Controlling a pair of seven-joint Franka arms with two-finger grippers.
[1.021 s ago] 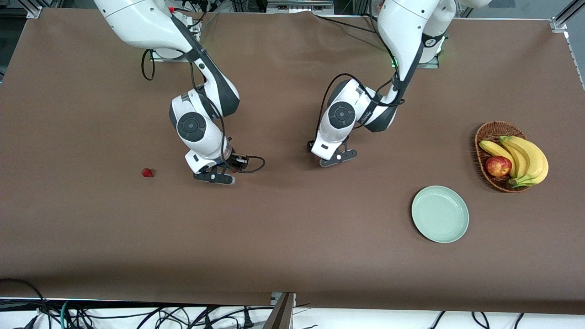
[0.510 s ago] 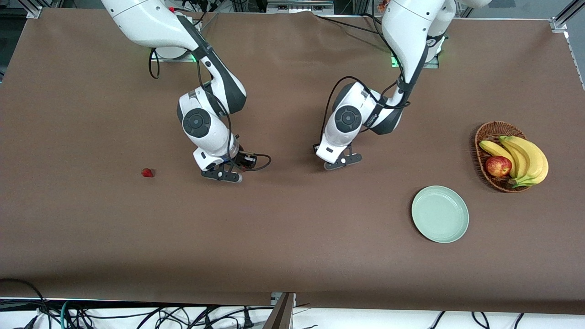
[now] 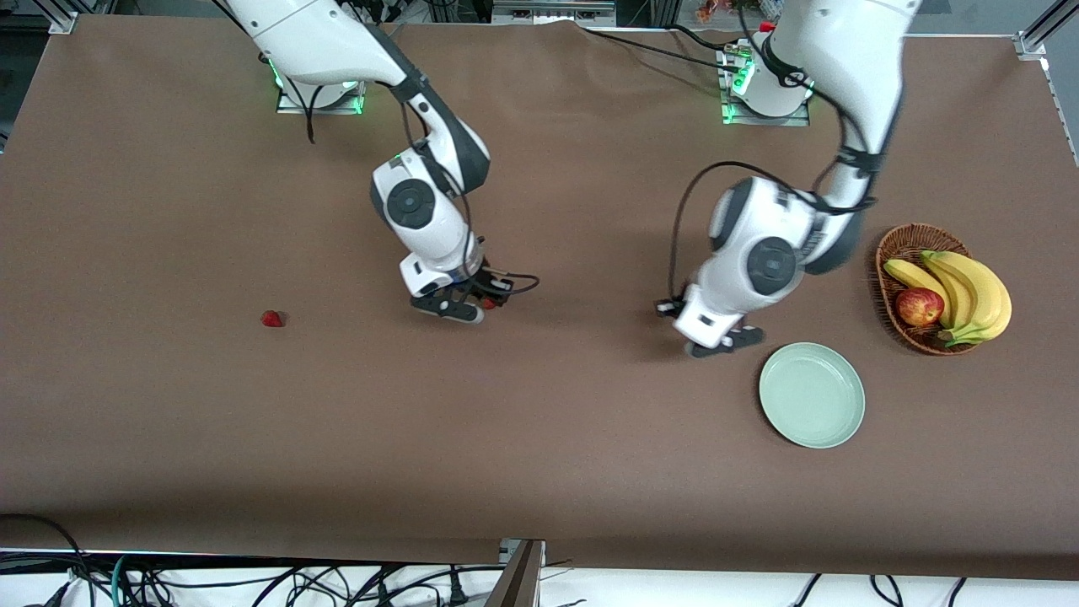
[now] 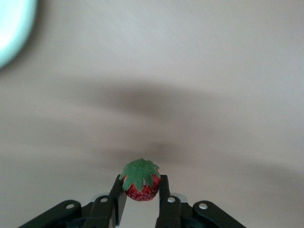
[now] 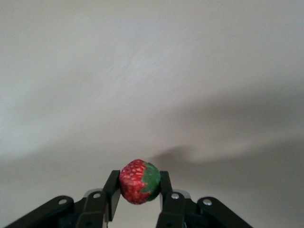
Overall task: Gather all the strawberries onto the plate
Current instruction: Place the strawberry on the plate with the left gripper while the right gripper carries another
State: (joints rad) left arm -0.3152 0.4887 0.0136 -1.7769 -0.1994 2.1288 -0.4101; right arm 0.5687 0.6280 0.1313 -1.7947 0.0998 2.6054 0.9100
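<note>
Left wrist view shows a strawberry pinched between my left tool's two fingers, green cap facing the camera, held up over bare desk. A pale sliver of the plate shows at the corner of that picture. From the front view my left tool hangs over the desk just beside the plate, at the rim toward the right arm's end.

A second strawberry sits clamped in my right tool, red side and a patch of green cap showing, above plain desk. In the front view my right tool is over the middle of the desk, well apart from the plate.

The third strawberry lies alone on the desk toward the right arm's end, apart from both tools.

Near the plate, toward the left arm's end and farther from the front camera, a wicker basket holds bananas and an apple.
</note>
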